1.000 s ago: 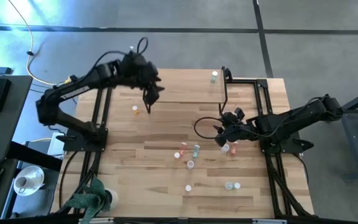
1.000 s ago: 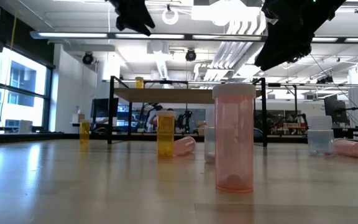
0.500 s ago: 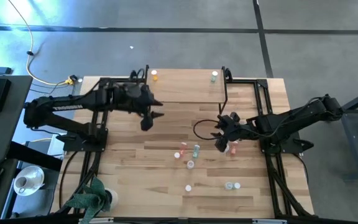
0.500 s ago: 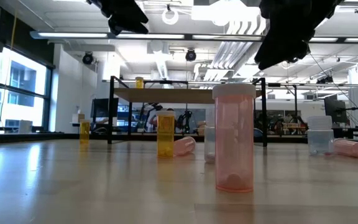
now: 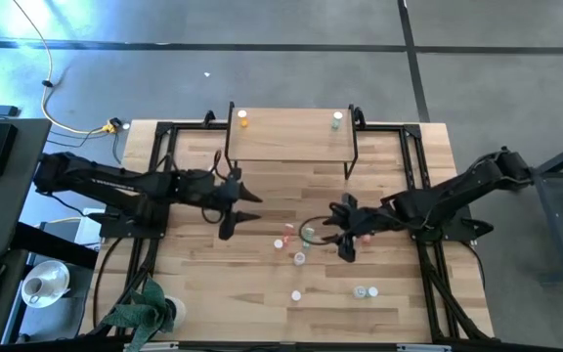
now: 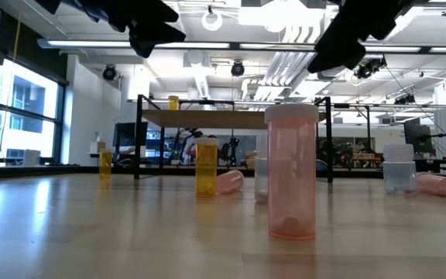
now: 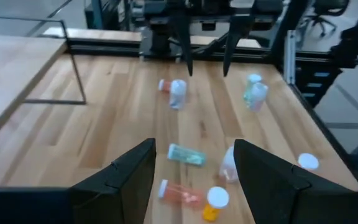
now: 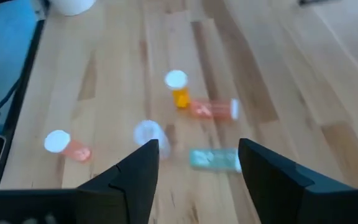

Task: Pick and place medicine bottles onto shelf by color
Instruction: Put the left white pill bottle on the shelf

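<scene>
The right claw (image 5: 344,238) hangs over the middle of the counter (image 5: 399,293), fingers spread and nothing between them; its own wrist camera shows a teal bottle lying on the wood beyond the gap. Just beneath and beside it lies the main cluster of medicine bottles: an orange one (image 8: 179,89) standing with its white cap up, a pink one (image 8: 215,109) lying beside it, a teal bottle (image 8: 214,158) on its side, a pale one (image 8: 148,134) and another pink bottle (image 8: 66,145) a little apart. The pale one may be standing, though the picture is too soft to be sure.

The left claw (image 5: 238,208) hovers over the counter's left-centre, near the cluster but apart from it, its fingers parted and gripping nothing. Its wrist view looks past them to the same scatter and to the right arm's two dark fingers (image 7: 184,43) beyond.

At the far edge stands the shelf (image 5: 291,132), a light-wood board on thin black legs. An orange bottle (image 5: 242,119) stands at its left end, a teal-green one (image 5: 336,120) at its right end.

Nearer the front edge, three more bottles (image 5: 296,294) (image 5: 364,291) sit well apart from the rest. In the low view a pink bottle (image 6: 292,170) stands upright, closest to the camera.
</scene>
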Motion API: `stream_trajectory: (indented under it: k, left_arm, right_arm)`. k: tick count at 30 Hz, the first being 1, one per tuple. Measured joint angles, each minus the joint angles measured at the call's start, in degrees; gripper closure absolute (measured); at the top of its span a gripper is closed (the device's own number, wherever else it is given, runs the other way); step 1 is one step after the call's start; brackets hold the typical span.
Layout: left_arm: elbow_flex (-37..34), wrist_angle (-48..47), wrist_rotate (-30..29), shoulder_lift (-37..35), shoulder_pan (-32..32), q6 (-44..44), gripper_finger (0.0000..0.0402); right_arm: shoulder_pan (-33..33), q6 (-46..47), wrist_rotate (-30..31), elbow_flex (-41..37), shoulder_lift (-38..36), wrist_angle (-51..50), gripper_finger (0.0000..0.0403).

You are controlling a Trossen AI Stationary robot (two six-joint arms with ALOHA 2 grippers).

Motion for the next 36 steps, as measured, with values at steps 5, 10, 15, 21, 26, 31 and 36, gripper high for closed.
stream_trajectory:
  k: [5,10,15,21,26,31,36]
  left_arm:
    - [-2.3,7.4,-1.0,0.0,-1.5,-0.2,0.0196]
    - [-2.3,7.6,-1.2,0.0,-1.5,-0.4,0.0196]
    - [-2.3,7.6,-1.1,0.0,-1.5,-0.5,0.0196]
    - [-2.3,7.8,-1.1,0.0,-1.5,-0.9,0.0196]
    - [-2.4,7.8,-1.4,0.2,-1.5,-0.9,0.0196]
    - [-2.4,7.7,-2.8,0.2,-1.5,-0.8,0.0196]
    - [-2.4,7.7,-3.0,0.2,-1.5,-0.8,0.0196]
  right_arm:
    - [2.4,-8.4,-0.3,0.0,4.6,8.1,0.0170]
    - [4.2,-15.4,-0.3,0.0,9.4,12.8,0.0171]
    - [5.0,-17.3,-0.4,0.0,14.0,17.4,0.0171]
    - [4.8,-16.6,-0.5,0.0,18.5,21.8,0.0171]
    - [4.5,-16.6,-0.5,0.0,21.7,25.4,0.0171]
    - [3.6,-13.9,-0.5,0.0,22.6,25.8,0.0171]
    - [3.2,-12.4,-0.5,0.0,23.8,26.8,0.0171]
